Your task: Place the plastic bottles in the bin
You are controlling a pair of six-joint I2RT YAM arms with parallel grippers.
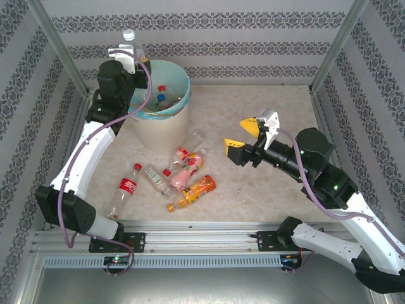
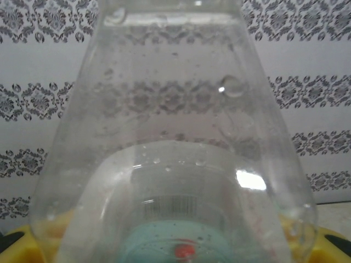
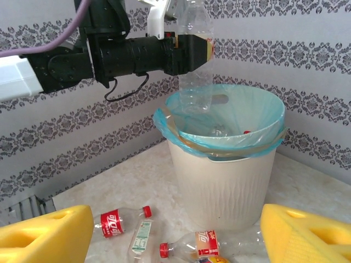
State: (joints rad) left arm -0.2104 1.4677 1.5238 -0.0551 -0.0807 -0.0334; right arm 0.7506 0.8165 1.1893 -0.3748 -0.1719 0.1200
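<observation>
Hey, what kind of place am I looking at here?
Probably a lab test cell dressed up as a room: patterned wallpaper panels set inside aluminium frame posts, and a slotted mounting rail at the front.

You have the left hand (image 1: 131, 56) holding a clear white-capped bottle (image 1: 130, 37) upright over the far-left rim of the bin (image 1: 161, 130), which stands near the desk's (image 1: 253, 101) far left corner with other bottles (image 1: 162, 96) inside, while your right hand (image 1: 242, 135) gapes empty above mid-desk, right of the loose bottles (image 1: 188, 176) clustered toward the near edge.
</observation>
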